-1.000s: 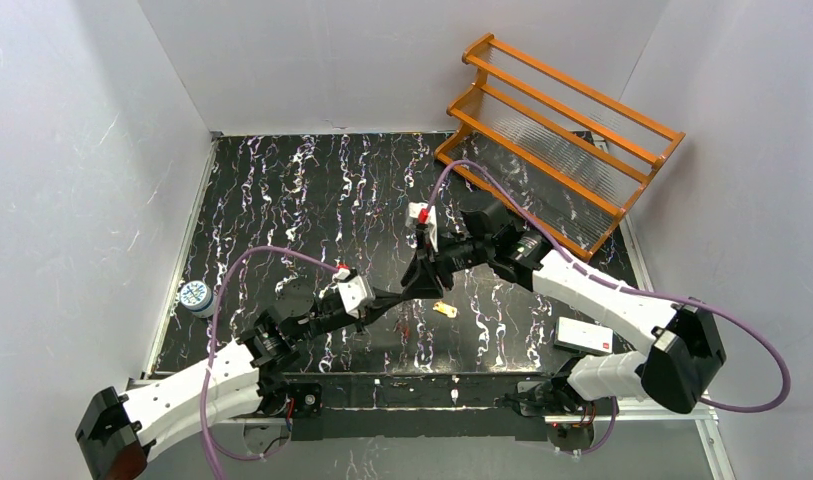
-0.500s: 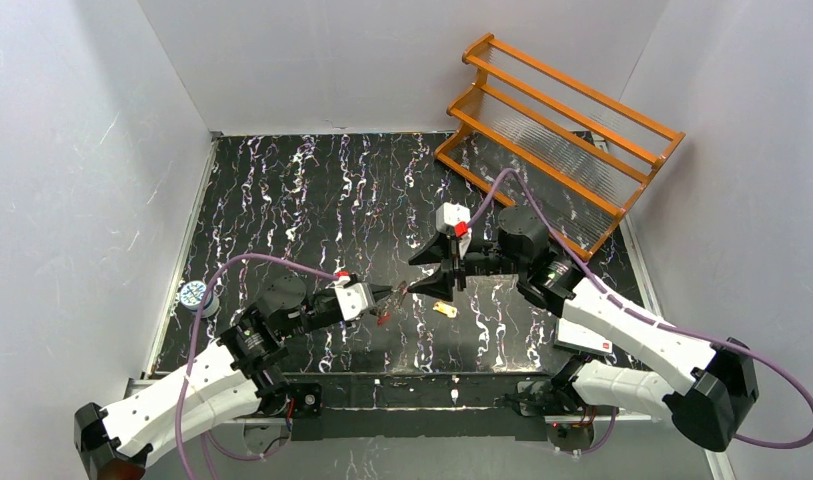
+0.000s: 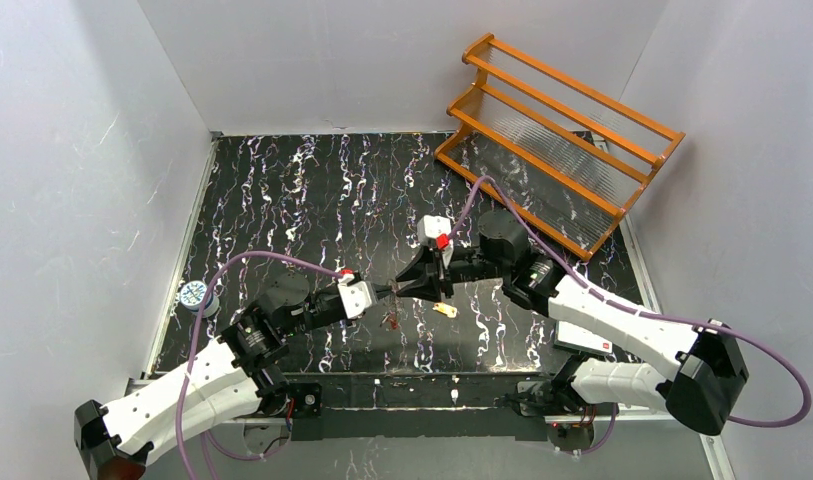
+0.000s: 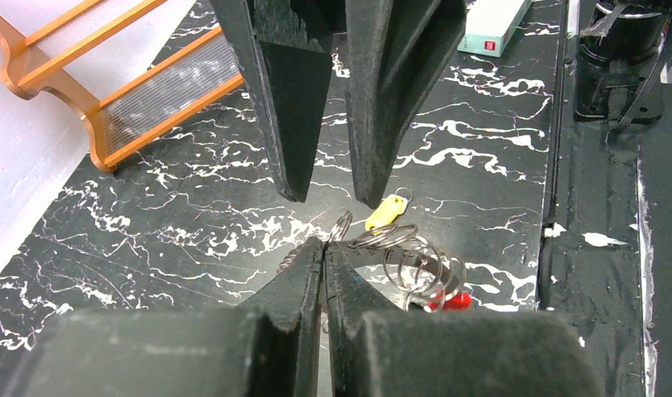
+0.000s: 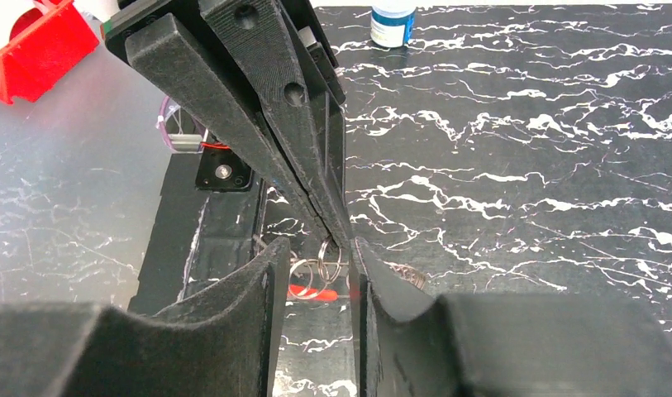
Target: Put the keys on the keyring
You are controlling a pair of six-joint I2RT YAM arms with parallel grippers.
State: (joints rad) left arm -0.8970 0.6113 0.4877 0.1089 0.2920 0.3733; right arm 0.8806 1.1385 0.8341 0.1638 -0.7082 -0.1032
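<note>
We see the left fingers point(image 4: 309, 277) pressed fully together on the keyring point(image 4: 419, 273), pinching a turn of its thin wire at their tips. The rest of the loops, with the red section, spill to the lower right of those tips in the left wrist view; we cannot tell whether they touch the table point(image 3: 302, 190). The right fingers point(image 4: 293, 124) reach in from the top of that view and stand partly apart, with nothing clamped that we can see. In the right wrist view the left tips and one wire loop sit in their gap. The yellow key point(image 3: 444, 309) lies on the table near the frame's centre, right of the keyring. We cannot make out the second key. An orange rack point(image 3: 562, 130) stands upper right, a white box point(image 3: 583, 336) lower right, a small jar point(image 3: 194, 297) at the left edge
</note>
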